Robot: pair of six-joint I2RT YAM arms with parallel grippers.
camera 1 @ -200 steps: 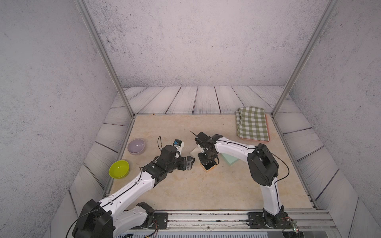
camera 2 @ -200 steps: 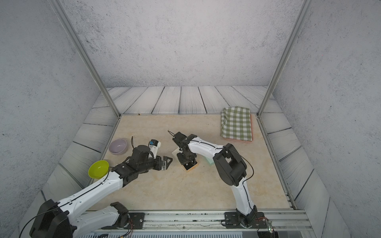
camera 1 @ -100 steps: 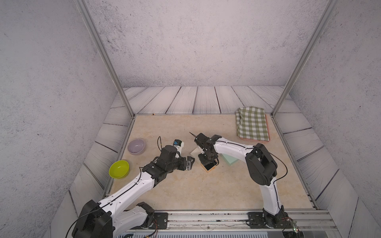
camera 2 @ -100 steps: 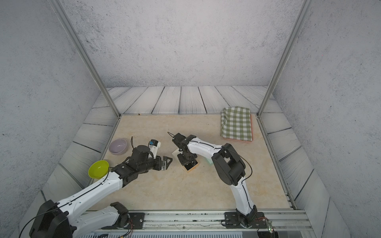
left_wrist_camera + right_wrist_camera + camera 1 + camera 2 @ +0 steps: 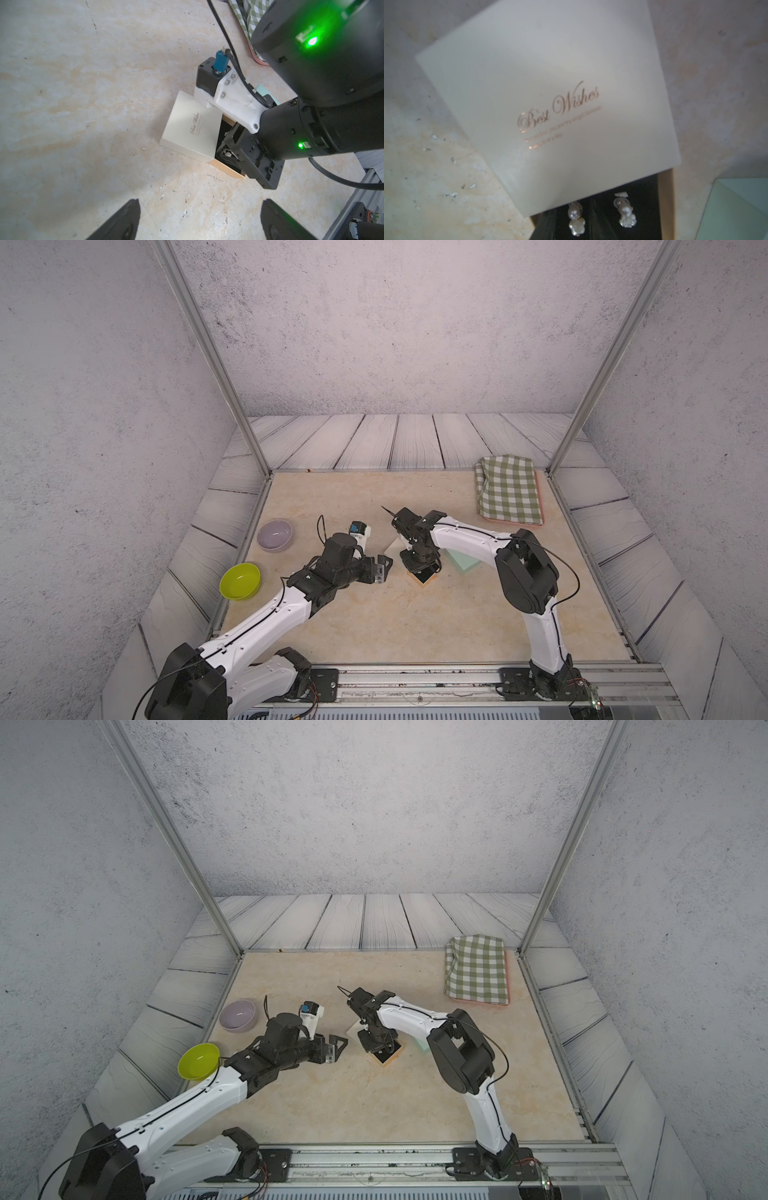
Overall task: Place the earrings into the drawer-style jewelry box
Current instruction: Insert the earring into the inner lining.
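Two pearly earrings [image 5: 576,220] lie in the black-lined tray [image 5: 667,207] pulled from the cream jewelry box [image 5: 546,99], mid-table; only shutting it seems left. The right hand [image 5: 420,568] hangs over the tray, its spread unclear; the left hand [image 5: 381,568], just left, gapes empty.

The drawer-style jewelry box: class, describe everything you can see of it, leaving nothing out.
The jewelry box is a flat, square, cream-white sleeve, card-like and matte, with gold "Best Wishes" script on top. It lies flat on the table. Its tan tray, lined in black, is slid partly out; two pale earrings lie on the lining. The right gripper hangs over the open tray; contact cannot be told. A mint-green box sits beside it.
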